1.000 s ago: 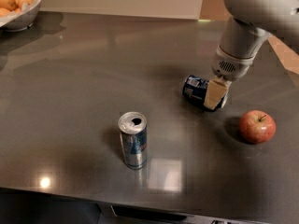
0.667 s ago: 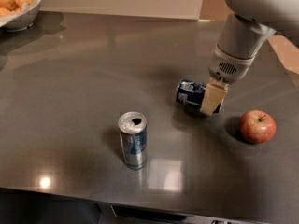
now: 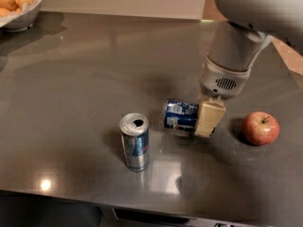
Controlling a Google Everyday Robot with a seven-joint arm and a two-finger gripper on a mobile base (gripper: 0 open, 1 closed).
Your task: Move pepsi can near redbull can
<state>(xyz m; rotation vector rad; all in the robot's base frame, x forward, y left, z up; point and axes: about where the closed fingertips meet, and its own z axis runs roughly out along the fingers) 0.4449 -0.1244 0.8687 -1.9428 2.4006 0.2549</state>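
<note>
The pepsi can (image 3: 179, 116) is dark blue with white and light-blue patches and is held on its side just above the steel table. My gripper (image 3: 204, 118) reaches down from the upper right and is shut on the pepsi can's right end; one cream fingertip (image 3: 209, 118) shows in front. The redbull can (image 3: 135, 141) stands upright to the left and a little nearer the front, a short gap from the pepsi can. Its silver top has a dark opening.
A red apple (image 3: 260, 127) lies on the table right of the gripper. A white bowl of oranges (image 3: 21, 18) stands at the back left corner. The table's front edge (image 3: 142, 203) runs just below the redbull can.
My gripper has moved left and toward the front with the pepsi can in it. The gap between the pepsi can and the redbull can has shrunk. The redbull can and apple stayed put.
</note>
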